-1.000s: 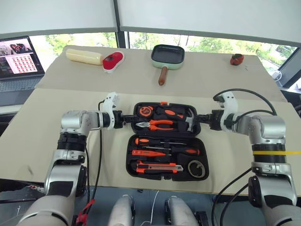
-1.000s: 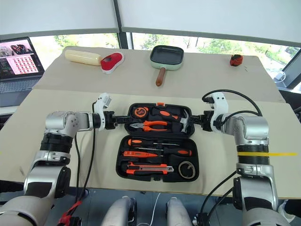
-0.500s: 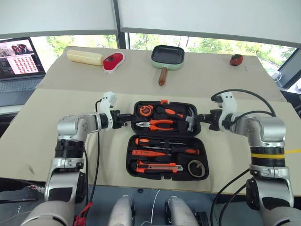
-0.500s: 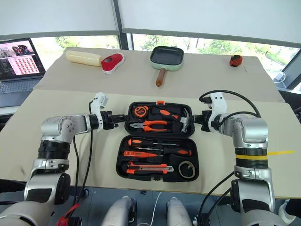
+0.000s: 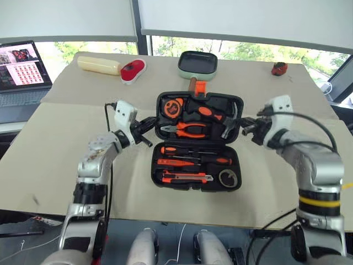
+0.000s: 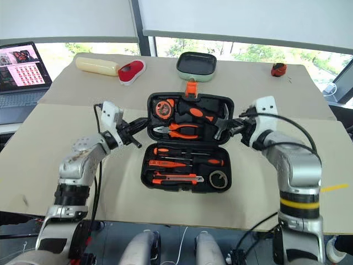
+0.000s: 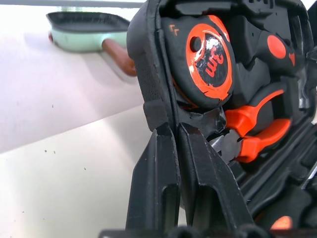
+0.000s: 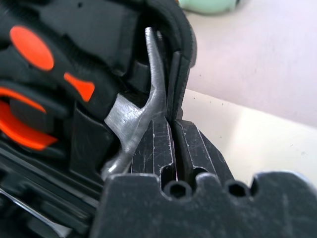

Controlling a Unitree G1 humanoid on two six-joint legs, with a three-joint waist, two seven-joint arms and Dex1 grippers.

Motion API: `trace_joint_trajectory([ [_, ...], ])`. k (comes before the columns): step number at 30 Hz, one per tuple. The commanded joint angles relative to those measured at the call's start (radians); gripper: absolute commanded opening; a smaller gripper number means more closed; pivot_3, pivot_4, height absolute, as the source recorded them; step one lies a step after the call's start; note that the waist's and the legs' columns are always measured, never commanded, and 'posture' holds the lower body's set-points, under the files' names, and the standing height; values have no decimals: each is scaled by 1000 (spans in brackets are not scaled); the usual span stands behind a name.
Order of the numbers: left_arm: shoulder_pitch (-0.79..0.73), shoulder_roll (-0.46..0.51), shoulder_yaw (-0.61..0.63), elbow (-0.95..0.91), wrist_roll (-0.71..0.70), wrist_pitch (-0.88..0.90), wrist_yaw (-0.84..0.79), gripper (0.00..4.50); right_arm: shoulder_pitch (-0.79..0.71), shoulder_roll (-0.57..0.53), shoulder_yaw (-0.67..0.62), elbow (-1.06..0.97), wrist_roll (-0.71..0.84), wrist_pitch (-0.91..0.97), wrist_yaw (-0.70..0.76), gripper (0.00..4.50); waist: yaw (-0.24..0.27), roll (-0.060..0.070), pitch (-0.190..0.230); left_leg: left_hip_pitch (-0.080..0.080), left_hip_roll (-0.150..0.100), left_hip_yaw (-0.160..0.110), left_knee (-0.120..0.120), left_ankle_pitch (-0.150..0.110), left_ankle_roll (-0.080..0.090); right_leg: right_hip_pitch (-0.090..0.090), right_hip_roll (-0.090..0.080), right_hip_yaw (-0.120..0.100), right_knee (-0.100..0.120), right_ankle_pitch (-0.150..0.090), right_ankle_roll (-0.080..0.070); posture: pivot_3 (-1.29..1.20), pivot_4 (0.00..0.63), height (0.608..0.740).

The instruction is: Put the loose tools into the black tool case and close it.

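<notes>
Left eye view: the black tool case [image 5: 196, 144] lies open between the left gripper [image 5: 148, 126] and right gripper [image 5: 246, 126], its lid half raised. Left wrist view: fingers [image 7: 163, 183] pinch the lid's rim beside the tape measure [image 7: 208, 57], the case cut off. Right wrist view: jaws pressed together on the rim by the hammer [image 8: 136, 121].

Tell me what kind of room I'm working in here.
Probably an office or lab test area: a cloth-covered table by big windows with roller blinds, and a laptop running beside it.
</notes>
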Motion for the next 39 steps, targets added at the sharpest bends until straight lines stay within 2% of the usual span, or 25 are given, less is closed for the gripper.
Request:
trace_joint_trajectory([
  [1,64,24,-33,-61,49,-130,-16,25,92,3,19,-137,4,-135,39,0,-3,0,0,1,0,0,0,0,0,0,0,0,-1,0,0,0,150,740],
  [9,175,52,-8,-110,126,-294,75,25,325,-69,36,-163,-204,-604,57,0,-4,0,-1,7,0,0,0,0,0,5,0,1,0,0,0,0,150,740],
  [13,262,90,30,-194,110,-268,82,25,473,-126,4,-141,-316,-904,69,0,-5,1,-1,8,0,1,0,0,0,4,1,1,1,0,0,0,150,740],
  [15,323,116,59,-257,83,-218,84,707,559,-151,-20,-148,-336,-1023,90,0,-6,1,-1,8,1,1,0,0,0,4,1,2,1,0,0,0,150,740],
  [16,357,129,73,-291,70,-194,84,860,602,-160,-34,-157,-339,-1074,100,0,-6,1,-1,8,1,1,0,0,0,4,1,2,1,0,0,0,150,740],
  [18,439,159,108,-371,48,-159,81,1557,696,-168,-76,-185,-333,-1154,115,738,-5,1,-1,9,1,1,0,0,0,4,1,2,1,0,0,0,150,740],
  [20,507,198,162,-443,8,-94,72,2205,783,-184,-129,-234,-308,-1169,148,1229,-3,1,-1,9,2,1,0,0,0,4,1,2,1,0,0,0,150,740],
  [23,551,295,234,-476,-96,32,-5,3253,928,-232,-195,-314,-168,-1045,264,2261,2,1,-1,9,2,2,0,1,-1,5,0,2,1,0,0,0,150,740],
  [26,534,376,236,-428,-137,79,-86,3253,1038,-286,-211,-359,-94,-977,371,2261,6,-1,-1,21,3,2,0,1,-1,17,0,-1,-1,-3,0,0,150,740],
  [28,410,404,151,-253,-71,0,-154,3317,1095,-323,-161,-372,-62,-940,445,1700,13,-1,-1,26,4,2,-1,0,-2,22,0,-2,-4,-12,-4,0,150,740],
  [29,360,409,120,-187,-43,-33,-172,3317,1107,-336,-143,-375,-58,-932,469,1409,20,-1,-1,28,4,2,-2,0,-2,22,0,-2,-5,-12,-4,0,150,740],
  [33,99,353,-36,129,80,-217,-254,2240,1021,-356,-24,-367,-92,-897,489,87,23,-5,-3,30,3,2,-2,0,-1,27,0,-2,-7,-10,-5,0,150,740],
  [39,-156,215,-171,440,183,-418,-312,91,863,-336,108,-346,-132,-824,473,0,20,-8,-4,24,2,1,-2,0,0,25,1,-2,-10,-2,-2,0,150,740],
])
